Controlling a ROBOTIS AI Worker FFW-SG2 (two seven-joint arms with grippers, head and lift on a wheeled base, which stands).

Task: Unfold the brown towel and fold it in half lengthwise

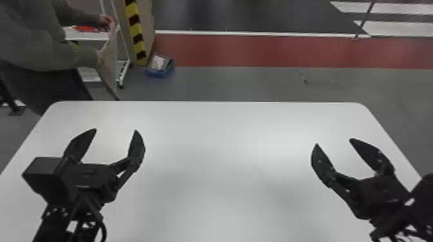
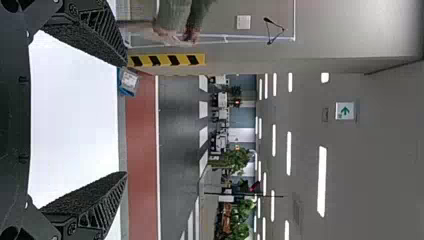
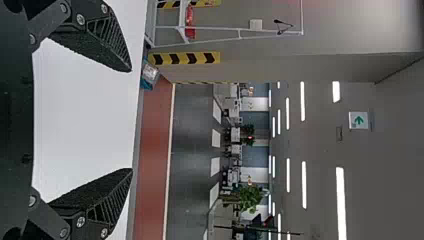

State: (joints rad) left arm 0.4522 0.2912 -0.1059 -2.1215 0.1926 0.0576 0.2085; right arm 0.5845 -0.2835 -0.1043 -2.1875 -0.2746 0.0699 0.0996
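A person holds up a light brown thing that looks like the towel, just past the far left part of the tabletop. Its long way goes up and down, and its low end leans a bit to the right. I can't tell if it is folded. The left hand is over the left side, let go and wide open. The right hand is over the right side, wide open too. Both point to the far side.
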